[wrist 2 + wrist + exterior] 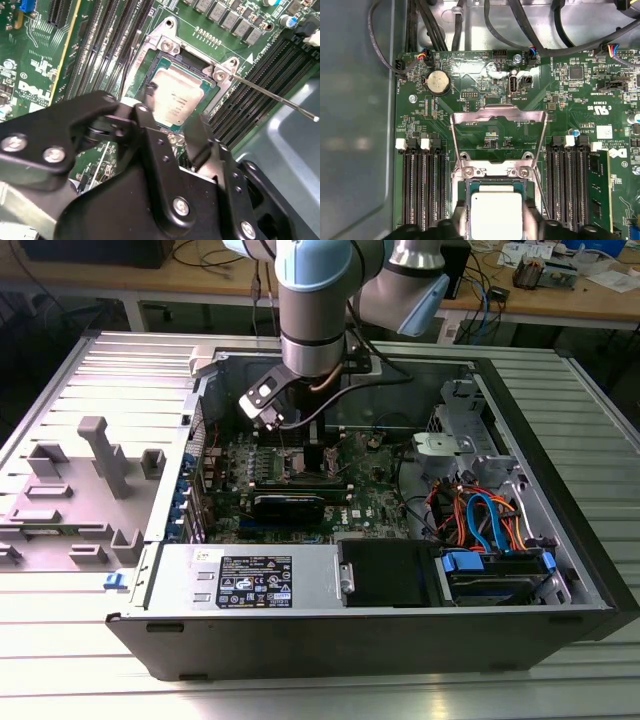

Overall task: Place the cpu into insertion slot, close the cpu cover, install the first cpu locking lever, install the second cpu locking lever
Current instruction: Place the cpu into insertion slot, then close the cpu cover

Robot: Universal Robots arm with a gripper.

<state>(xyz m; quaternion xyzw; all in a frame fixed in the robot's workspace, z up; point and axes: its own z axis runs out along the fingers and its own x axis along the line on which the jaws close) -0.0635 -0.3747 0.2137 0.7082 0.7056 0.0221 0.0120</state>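
Note:
The cpu (496, 210), a flat grey-faced square chip, lies in the insertion slot (470, 172), whose silver rim frames it; both also show in the second wrist view, the cpu (175, 97) and the insertion slot (165, 46). My gripper (496, 224) straddles the chip, one black finger by each of two opposite edges, and is still closing. The cpu cover (520, 116), a silver frame with a window, stands swung up beyond the slot. One thin wire locking lever (275, 97) sticks out unlatched; another (131, 55) runs along the opposite side. In the exterior view the gripper (308, 445) hangs over the motherboard.
Long black memory slots (420, 190) flank the socket on both sides, with one stick (599, 195) fitted. Cables (445, 25) run along the case wall. The open case (560, 570) holds a drive cage, orange and blue cables (480, 515) and a power supply (250, 575). Grey fixtures (100, 455) stand at the exterior view's left.

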